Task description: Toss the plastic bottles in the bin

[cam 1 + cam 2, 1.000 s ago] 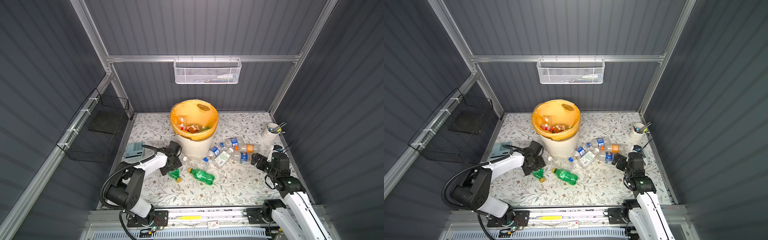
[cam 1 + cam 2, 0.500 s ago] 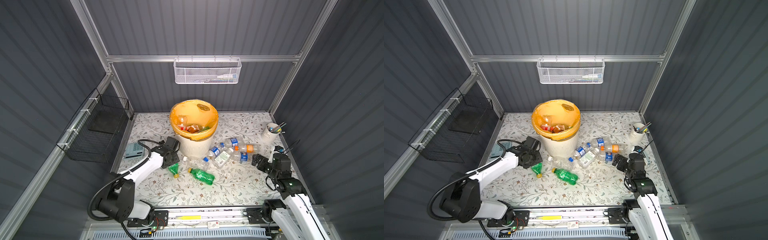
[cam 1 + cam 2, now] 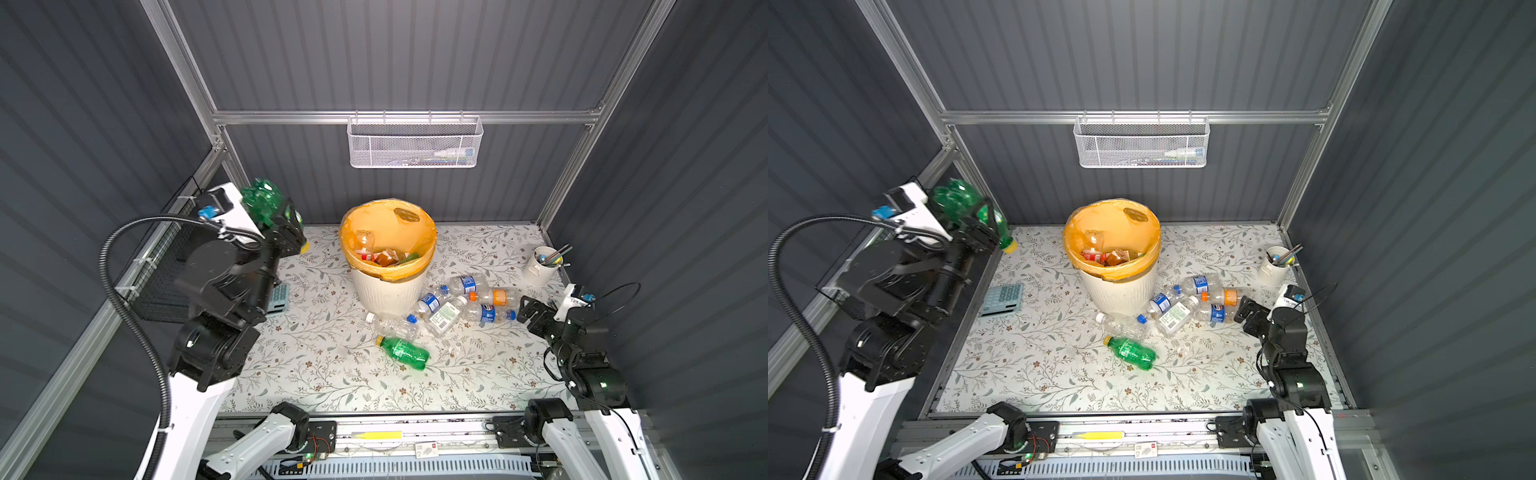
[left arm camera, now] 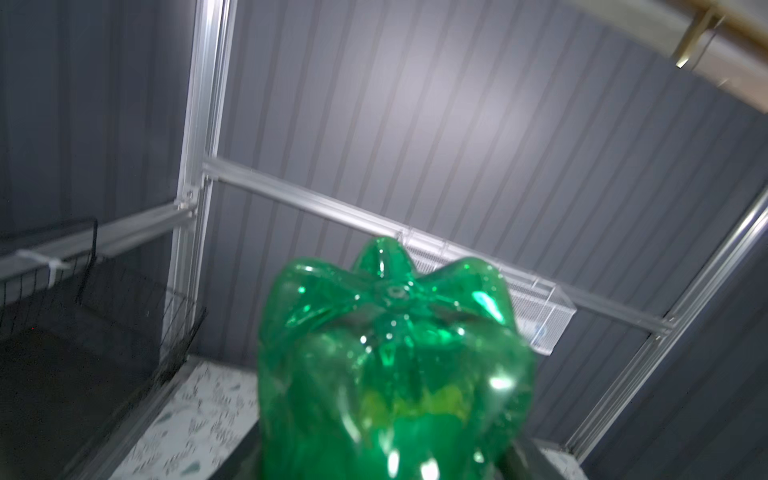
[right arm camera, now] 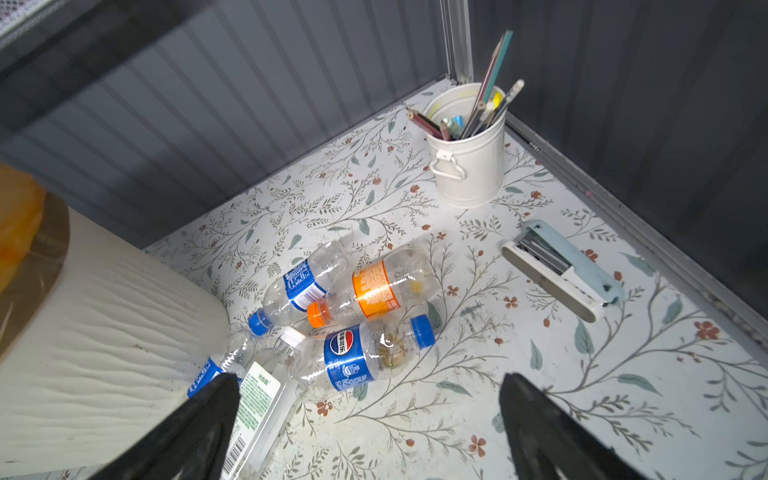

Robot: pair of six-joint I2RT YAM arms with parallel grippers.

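Observation:
My left gripper (image 3: 286, 226) (image 3: 980, 229) is raised high at the left, shut on a green plastic bottle (image 3: 264, 202) (image 3: 960, 198) with a yellow cap pointing down. The bottle's base (image 4: 395, 340) fills the left wrist view and hides the fingers. The bin (image 3: 386, 291) (image 3: 1117, 291) (image 5: 104, 332), cream with an orange liner, holds several bottles. Another green bottle (image 3: 405, 353) (image 3: 1134, 353) lies in front of it. Several clear bottles (image 3: 457, 299) lie to its right. My right gripper (image 3: 527, 311) (image 3: 1246, 311) (image 5: 370, 380) hangs open just short of the blue-labelled cola bottle (image 5: 361, 357).
A white cup of pens (image 3: 540, 268) (image 5: 469, 166) stands in the back right corner, with a pale blue stapler (image 5: 561, 266) near it. A calculator (image 3: 1003, 300) lies at the left. A black wire basket (image 4: 104, 299) hangs on the left wall and a white mesh basket (image 3: 413, 143) on the back wall.
My left gripper closed on the green bottle on the floor and lifted it high to the left of the bin. The right arm rose a little.

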